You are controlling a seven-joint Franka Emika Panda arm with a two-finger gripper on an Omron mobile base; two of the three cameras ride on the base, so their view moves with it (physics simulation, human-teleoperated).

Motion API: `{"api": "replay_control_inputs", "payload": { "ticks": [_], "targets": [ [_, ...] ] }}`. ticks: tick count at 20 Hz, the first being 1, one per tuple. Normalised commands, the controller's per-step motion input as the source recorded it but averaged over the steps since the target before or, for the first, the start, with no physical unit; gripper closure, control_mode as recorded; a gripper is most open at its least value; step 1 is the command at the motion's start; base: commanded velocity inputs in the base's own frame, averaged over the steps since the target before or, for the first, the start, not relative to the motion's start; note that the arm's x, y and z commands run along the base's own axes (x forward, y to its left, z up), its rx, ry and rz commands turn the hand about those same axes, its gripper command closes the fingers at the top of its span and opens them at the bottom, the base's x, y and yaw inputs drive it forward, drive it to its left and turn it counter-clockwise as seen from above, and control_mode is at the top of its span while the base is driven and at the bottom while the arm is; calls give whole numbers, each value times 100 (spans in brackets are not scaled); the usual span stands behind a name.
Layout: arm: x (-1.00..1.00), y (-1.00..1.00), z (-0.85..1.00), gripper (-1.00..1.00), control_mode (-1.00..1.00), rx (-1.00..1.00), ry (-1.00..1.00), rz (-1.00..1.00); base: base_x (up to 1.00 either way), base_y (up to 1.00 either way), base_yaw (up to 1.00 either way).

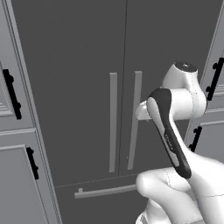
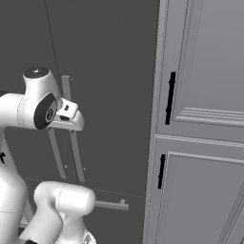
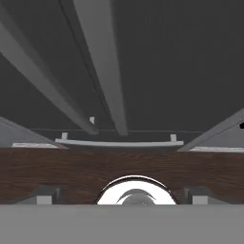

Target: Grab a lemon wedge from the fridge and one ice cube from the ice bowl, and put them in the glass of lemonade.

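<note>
The fridge [image 1: 87, 87] stands shut, so the lemon wedge inside is hidden. The gripper [image 3: 123, 196], fingers spread wide and holding nothing, sits close to the right door handle [image 1: 134, 118] at its 3 o'clock, likely readying a pull.

The fridge [image 2: 109, 57] fills the left and middle of the right base view, its dark grey doors shut. Two long light grey bar handles [image 2: 66, 128] run upright side by side, and a shorter horizontal bar handle [image 2: 112, 205] sits lower down. The white arm [image 2: 33, 109] rises at the left edge, its hand [image 2: 69, 116] close against the upright handles — whether it touches them cannot be told. Right of the fridge stand paneled grey cabinets [image 2: 209, 71] with black handles [image 2: 169, 97].
</note>
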Motion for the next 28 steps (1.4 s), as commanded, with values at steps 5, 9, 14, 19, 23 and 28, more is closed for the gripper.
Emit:
{"api": "replay_control_inputs", "payload": {
  "ticks": [5,9,14,19,23,28],
  "targets": [
    [-45,7,-22,-100,-100,1,17,12,0,0,0],
    [-75,1,-13,-100,-100,1,0,9,0,0,0],
    [-13,0,0,-100,-100,0,7,3,0,0,0],
    [-18,0,1,-100,-100,0,5,0,0,0,0],
    [0,0,0,-100,-100,0,0,0,0,0,0],
    [-5,0,0,-100,100,0,0,0,-56,0,0]
  ]
}}
